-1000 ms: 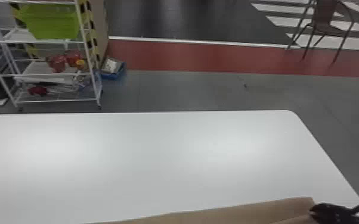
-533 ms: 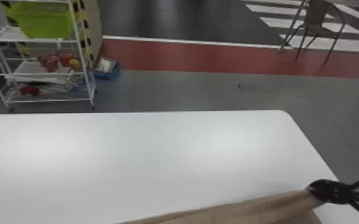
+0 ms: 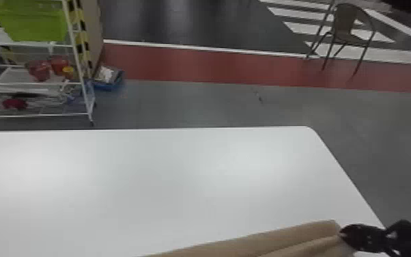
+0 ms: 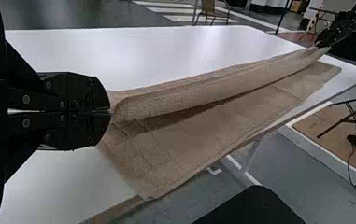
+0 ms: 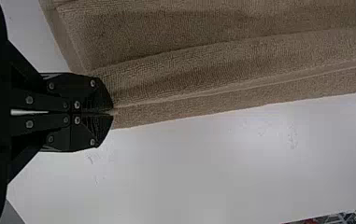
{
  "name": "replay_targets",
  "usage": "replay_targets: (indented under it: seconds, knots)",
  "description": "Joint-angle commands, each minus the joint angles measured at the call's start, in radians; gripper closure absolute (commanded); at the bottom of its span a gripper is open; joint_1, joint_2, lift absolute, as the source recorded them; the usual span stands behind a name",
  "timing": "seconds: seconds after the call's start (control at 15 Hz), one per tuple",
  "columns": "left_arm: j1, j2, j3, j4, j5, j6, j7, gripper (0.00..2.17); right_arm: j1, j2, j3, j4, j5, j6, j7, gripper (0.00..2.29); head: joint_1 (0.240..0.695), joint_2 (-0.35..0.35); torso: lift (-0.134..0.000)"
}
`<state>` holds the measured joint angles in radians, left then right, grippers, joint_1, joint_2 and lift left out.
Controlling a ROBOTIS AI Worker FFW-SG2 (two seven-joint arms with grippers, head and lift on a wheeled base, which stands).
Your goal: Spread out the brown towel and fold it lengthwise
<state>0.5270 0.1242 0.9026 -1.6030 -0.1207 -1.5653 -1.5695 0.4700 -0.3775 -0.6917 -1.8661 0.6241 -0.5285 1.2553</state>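
the left gripper (image 4: 110,112) has its fingertips pressed together on one end of a long edge of the brown towel (image 4: 241,88), and the right gripper (image 3: 341,233) is closed on the same edge near its other end. between the two grippers that edge runs as a long, rounded ridge, with a narrow crease along it in the right wrist view. from the ridge the cloth spreads toward the robot's side and lies over the table (image 3: 146,177), out to its near edge, with shallow wrinkles close to the left gripper's tips. ahead of both hands stretches the white tabletop, its rounded far corner forward and a little left of the right gripper. past the table, well to the left of the right gripper, stands a white wire rack (image 3: 41,115) with red items (image 3: 39,70) on a shelf and a green bin (image 3: 32,24) higher up; a blue box (image 3: 107,85) sits on the floor just beside it. farther still, roughly straight ahead of the right gripper, a chair (image 3: 344,27) stands by a red floor strip (image 3: 215,65) and white stripes (image 3: 379,54).
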Motion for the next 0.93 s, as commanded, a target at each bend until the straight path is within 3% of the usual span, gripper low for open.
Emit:
replay_targets:
  seconds: [0.0,0.33,0.53,0.87]
  knots:
    - [0.014,0.000,-0.022,0.017,-0.010,-0.005,0.003,1.85,-0.001,0.000,0.003,0.021,0.022,-0.015,-0.031,1.31,0.695,-0.212,-0.122]
    - [0.045,0.017,-0.034,0.034,-0.096,-0.005,0.026,1.84,-0.014,-0.009,-0.008,0.050,0.042,-0.034,-0.066,1.31,0.695,-0.250,-0.122]
    - [0.057,0.017,-0.041,0.028,-0.109,-0.005,0.026,1.84,-0.021,-0.003,-0.011,0.053,0.046,-0.043,-0.077,1.31,0.695,-0.273,-0.122]
    - [0.061,0.048,-0.041,0.029,-0.109,-0.005,0.028,1.84,-0.019,0.020,-0.019,0.061,0.075,-0.043,-0.082,1.31,0.695,-0.281,-0.122]
